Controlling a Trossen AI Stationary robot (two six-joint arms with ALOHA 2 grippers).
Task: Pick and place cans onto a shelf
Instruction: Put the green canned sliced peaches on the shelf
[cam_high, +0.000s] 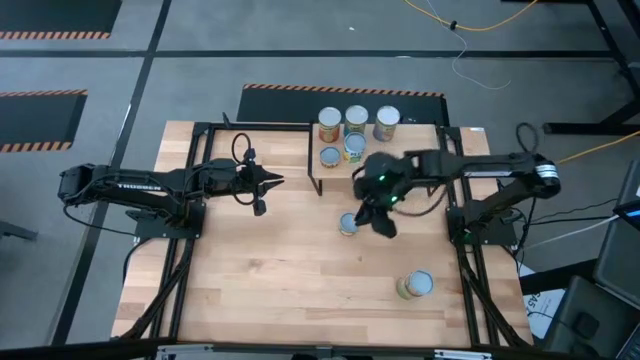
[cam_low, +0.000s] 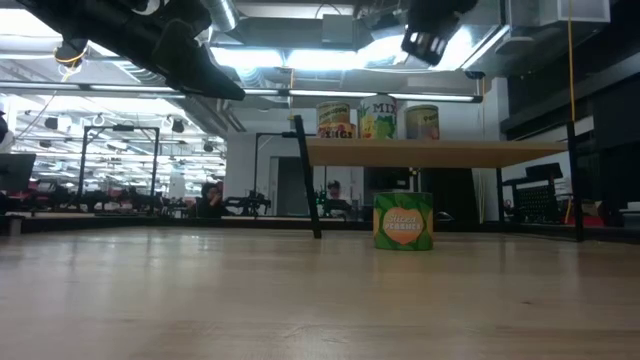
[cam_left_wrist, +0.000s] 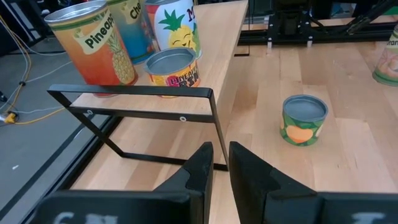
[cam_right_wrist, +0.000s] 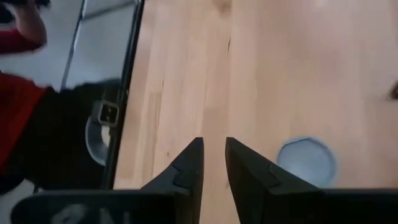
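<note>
The shelf (cam_high: 420, 150) stands at the table's far middle, and several cans stand on its board (cam_left_wrist: 214, 43), among them a pineapple tin (cam_left_wrist: 93, 43) and a short tin (cam_left_wrist: 173, 65). One can with a green and orange label (cam_high: 348, 224) stands on the table in front of the shelf; it also shows in the low view (cam_low: 403, 220). Another can (cam_high: 415, 285) is near the table's front right. My right gripper (cam_high: 383, 225) hangs pointing down just right of the nearer can's top (cam_right_wrist: 306, 160), slightly open and empty. My left gripper (cam_high: 278, 183) hovers left of the shelf, slightly open and empty (cam_left_wrist: 216, 149).
The shelf's thin black frame (cam_left_wrist: 137, 93) stands between my left gripper and the cans on the board. Black rails run along the table's left (cam_high: 190, 250) and right (cam_high: 470, 270) sides. Bare wood lies across the table's near half (cam_high: 290, 280).
</note>
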